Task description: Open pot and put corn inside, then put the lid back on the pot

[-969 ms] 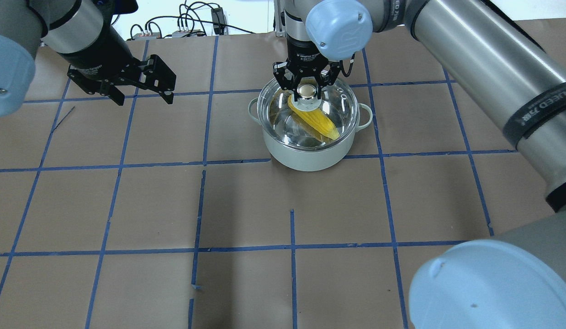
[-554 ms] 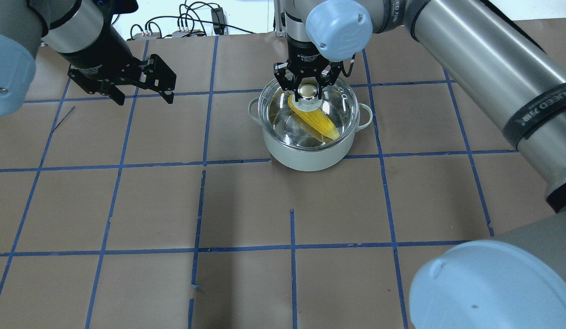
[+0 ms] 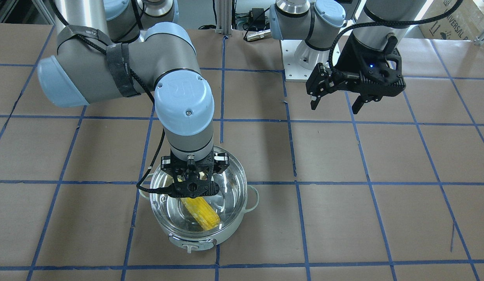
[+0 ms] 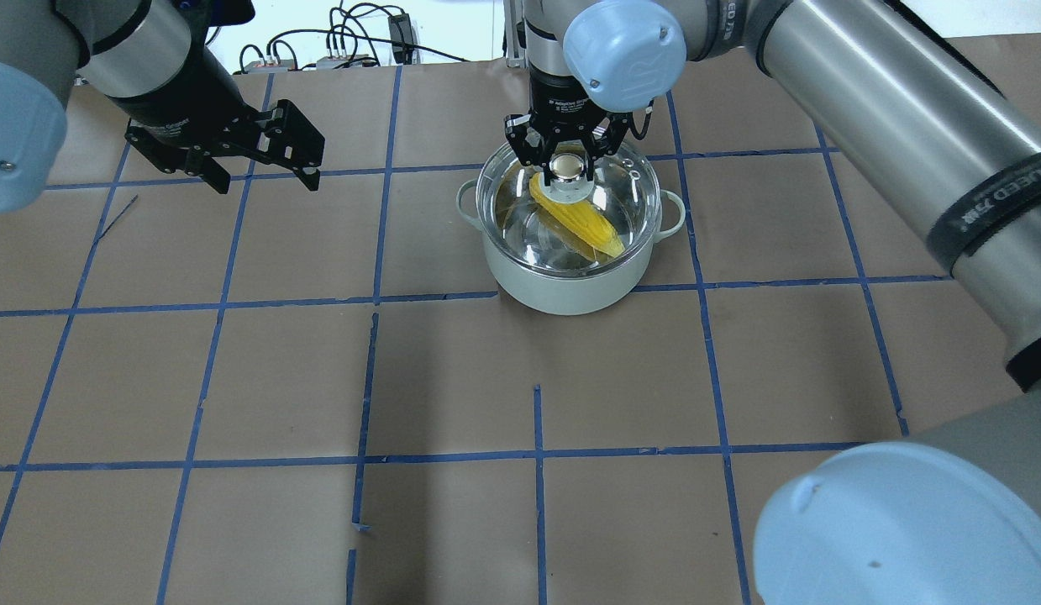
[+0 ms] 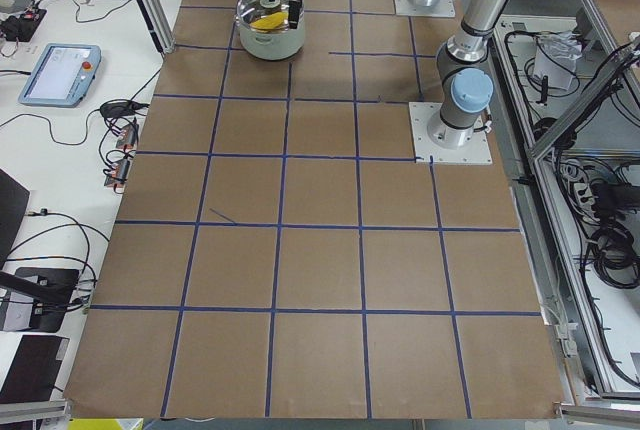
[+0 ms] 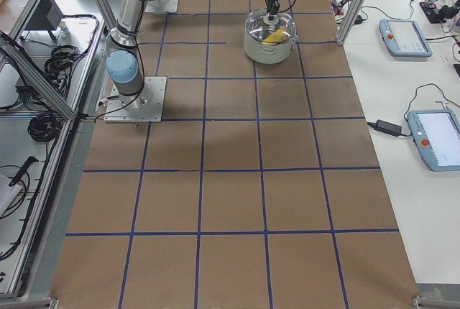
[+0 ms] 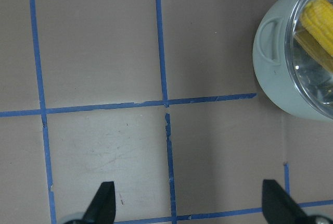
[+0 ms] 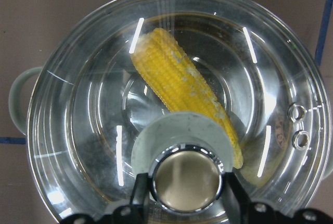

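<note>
Partly covered by the pale collar and shiny knob of the lid, the corn lies slantwise on the steel floor of the pot. It is yellow with pale-flecked kernels, its outline broken by glare streaks on the clear glass. The lid sits level on the pot's rim, and the right gripper comes straight down on it, fingers pressed against opposite sides of the knob with no gap showing. Well apart, the left gripper hangs above the brown, blue-taped table with fingers spread wide, the pot cut off at its camera's edge.
</note>
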You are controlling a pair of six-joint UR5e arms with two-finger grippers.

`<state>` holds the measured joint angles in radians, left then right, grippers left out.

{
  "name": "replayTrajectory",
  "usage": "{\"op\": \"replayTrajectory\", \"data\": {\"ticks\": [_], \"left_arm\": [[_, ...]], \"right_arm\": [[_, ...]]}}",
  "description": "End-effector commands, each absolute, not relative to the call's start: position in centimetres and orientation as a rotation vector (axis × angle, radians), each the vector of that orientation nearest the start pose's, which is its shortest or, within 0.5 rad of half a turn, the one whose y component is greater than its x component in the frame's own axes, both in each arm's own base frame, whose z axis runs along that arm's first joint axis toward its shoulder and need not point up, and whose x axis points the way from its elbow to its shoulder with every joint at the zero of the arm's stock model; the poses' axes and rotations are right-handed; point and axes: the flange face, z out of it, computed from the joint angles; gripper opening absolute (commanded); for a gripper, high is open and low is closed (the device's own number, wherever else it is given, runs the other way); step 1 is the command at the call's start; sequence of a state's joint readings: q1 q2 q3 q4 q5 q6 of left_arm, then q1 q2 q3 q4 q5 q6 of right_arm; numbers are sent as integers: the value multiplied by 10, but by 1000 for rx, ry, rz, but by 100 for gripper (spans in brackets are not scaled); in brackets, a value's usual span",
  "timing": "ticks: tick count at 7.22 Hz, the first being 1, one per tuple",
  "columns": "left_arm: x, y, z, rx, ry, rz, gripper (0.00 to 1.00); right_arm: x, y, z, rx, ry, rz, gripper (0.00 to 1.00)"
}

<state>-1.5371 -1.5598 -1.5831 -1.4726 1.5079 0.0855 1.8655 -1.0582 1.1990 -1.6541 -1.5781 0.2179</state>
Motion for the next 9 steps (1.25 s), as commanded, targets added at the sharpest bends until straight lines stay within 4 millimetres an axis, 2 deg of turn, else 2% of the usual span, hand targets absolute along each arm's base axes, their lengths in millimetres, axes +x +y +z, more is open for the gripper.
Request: {"op": "replayTrajectory", "data": {"ticks": [1, 2, 3, 4, 5, 9], "left_arm": [[-123, -501, 498, 86, 3193, -167, 100], [-123, -501, 498, 86, 3193, -167, 100], [-123, -502, 497, 88, 3193, -165, 100], [-123, -502, 497, 88, 3193, -165, 100], [-123, -502, 497, 88, 3193, -165, 100], [-123, -505, 497, 86, 3192, -179, 100]], "right_arm": [[327, -621, 369, -127, 3162, 98, 36], [326, -617, 362, -129, 3162, 115, 39], [323, -615, 363, -139, 3161, 115, 40], [322, -615, 363, -141, 3161, 115, 46], [321, -616, 364, -139, 3160, 108, 60], [321, -622, 372, -136, 3152, 57, 61]]}}
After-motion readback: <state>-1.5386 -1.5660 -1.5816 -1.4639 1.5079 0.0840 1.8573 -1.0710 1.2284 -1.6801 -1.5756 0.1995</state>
